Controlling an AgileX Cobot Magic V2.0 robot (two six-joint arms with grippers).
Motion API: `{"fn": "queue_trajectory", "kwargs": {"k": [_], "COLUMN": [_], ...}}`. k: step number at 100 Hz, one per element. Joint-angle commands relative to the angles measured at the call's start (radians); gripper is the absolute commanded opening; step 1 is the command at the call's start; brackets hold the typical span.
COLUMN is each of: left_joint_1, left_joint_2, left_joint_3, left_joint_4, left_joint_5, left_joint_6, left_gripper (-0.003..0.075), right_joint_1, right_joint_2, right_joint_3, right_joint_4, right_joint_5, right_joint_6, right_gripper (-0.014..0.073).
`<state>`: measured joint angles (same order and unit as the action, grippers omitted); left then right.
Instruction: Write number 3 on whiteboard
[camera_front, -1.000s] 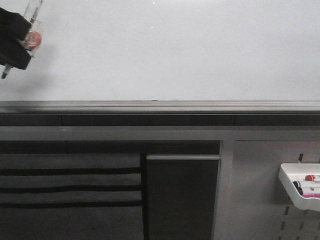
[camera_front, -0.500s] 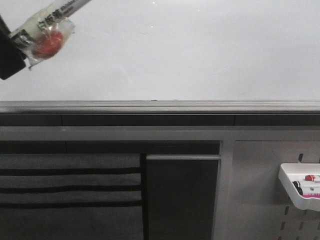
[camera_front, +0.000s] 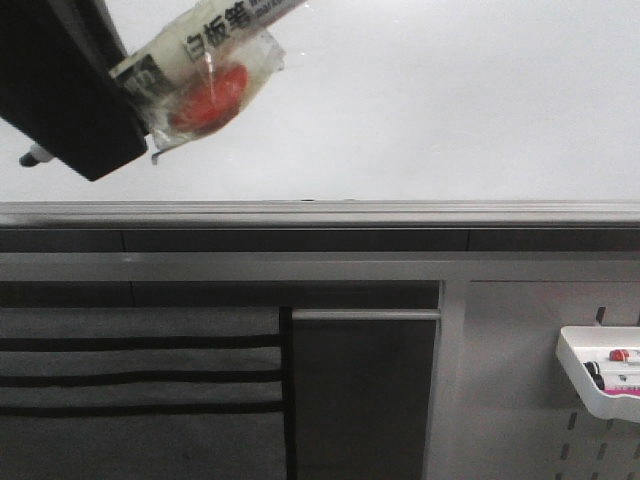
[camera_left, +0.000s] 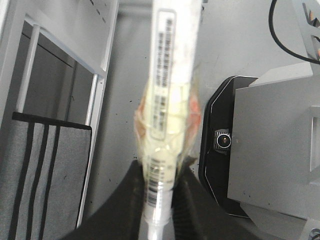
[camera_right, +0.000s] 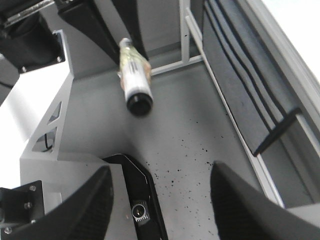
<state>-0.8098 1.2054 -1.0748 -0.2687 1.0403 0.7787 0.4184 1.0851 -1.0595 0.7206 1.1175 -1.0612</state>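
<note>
The whiteboard (camera_front: 420, 110) fills the upper part of the front view, plain white above its grey and black edge rail (camera_front: 320, 213). The number 3 is out of view. My left gripper (camera_front: 100, 100) looms large and black at the upper left, shut on a white marker (camera_front: 215, 40) wrapped in clear tape with a red blob. In the left wrist view the fingers (camera_left: 125, 200) clamp the marker (camera_left: 172, 90) near its narrow end. My right gripper (camera_right: 162, 200) stands open over the grey floor with nothing between its fingers. In its view the marker (camera_right: 135, 80) floats ahead, end on.
A white tray (camera_front: 598, 392) holding spare markers hangs on the grey perforated panel (camera_front: 520, 400) at the lower right. Dark striped fabric (camera_front: 140, 380) hangs at the lower left beside a dark cabinet panel (camera_front: 360, 400). The robot's grey base (camera_left: 270, 150) lies below the arms.
My left gripper with the marker has moved right and closer to the front camera, looming much larger. The marker has tilted from near upright to a slant toward the upper right.
</note>
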Motion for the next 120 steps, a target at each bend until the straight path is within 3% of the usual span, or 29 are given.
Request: {"fn": "queue_trajectory", "kwargs": {"k": [1,28,48,68,120], "left_joint_1": [-0.009,-0.009,-0.009,-0.009,-0.009], "left_joint_2": [-0.017,-0.017,-0.017,-0.017,-0.017], "left_joint_3": [-0.043,-0.043,-0.043,-0.043,-0.043], "left_joint_4": [-0.030,-0.030,-0.030,-0.030,-0.030], "left_joint_5": [-0.021,-0.017,-0.017,-0.017,-0.021], "left_joint_6": [0.001,0.001,0.001,0.001,0.001], "left_gripper": [-0.0018,-0.0018,-0.0018,-0.0018,-0.0018], "right_joint_1": [0.078,0.233,0.243,0.243,0.244], "right_joint_2": [0.039,0.179,0.212,0.212,0.214], "right_joint_3": [-0.057,-0.147,-0.172,-0.172,-0.172], "right_joint_4": [-0.004,-0.024,-0.017,-0.015,0.010], "right_joint_5": [-0.058,-0.126,-0.132,-0.130,-0.124], "right_joint_6": [-0.014,-0.014,-0.012,-0.012,-0.012], "right_gripper": [0.0383,0.0383,0.0374,0.0274,0.0273]}}
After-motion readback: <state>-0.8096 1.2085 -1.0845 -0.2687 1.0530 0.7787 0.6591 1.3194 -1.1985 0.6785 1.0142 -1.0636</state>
